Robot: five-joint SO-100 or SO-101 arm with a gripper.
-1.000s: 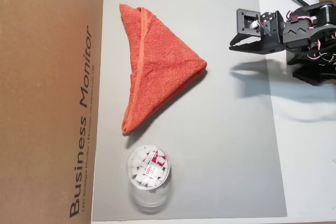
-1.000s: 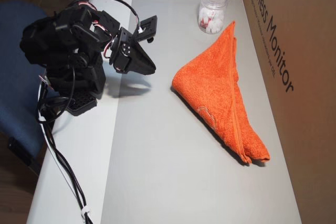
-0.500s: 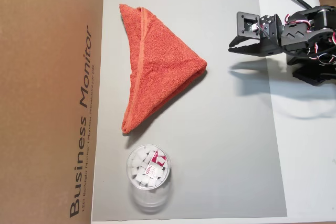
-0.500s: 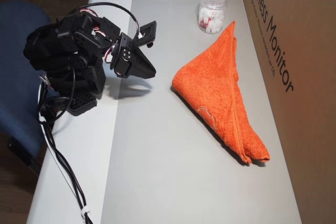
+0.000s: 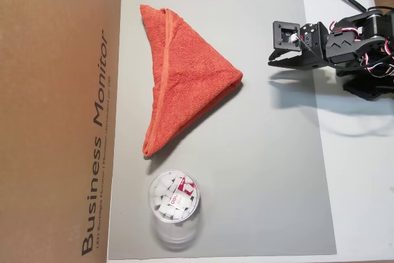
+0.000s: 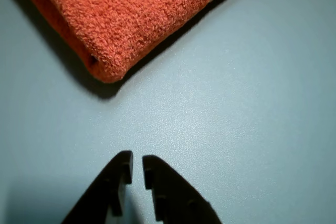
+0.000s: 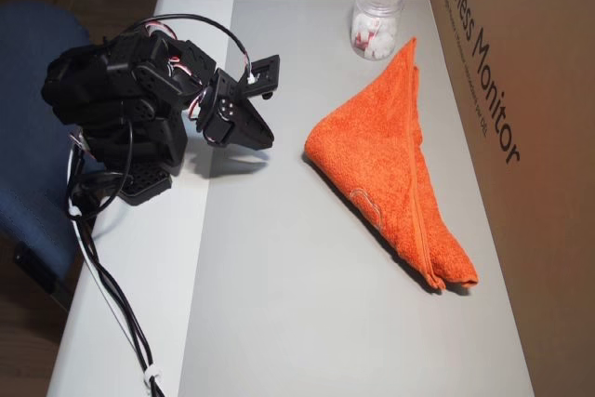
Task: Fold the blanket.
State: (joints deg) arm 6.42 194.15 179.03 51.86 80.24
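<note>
Gripper (image 6: 136, 172) nearly shut, empty, well off blanket (image 5: 182, 89). Looks folded to triangle; if refolding, open wide, pinch near corner.

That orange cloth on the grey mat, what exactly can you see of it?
The blanket is an orange-red terry cloth, fluffy-looking, folded into a flat triangle with a hemmed edge running along its long side. It lies on the grey mat, its long side toward the cardboard box, one end near the clear tub. In the wrist view its blunt folded corner points toward the pincer, which does not touch it.
</note>
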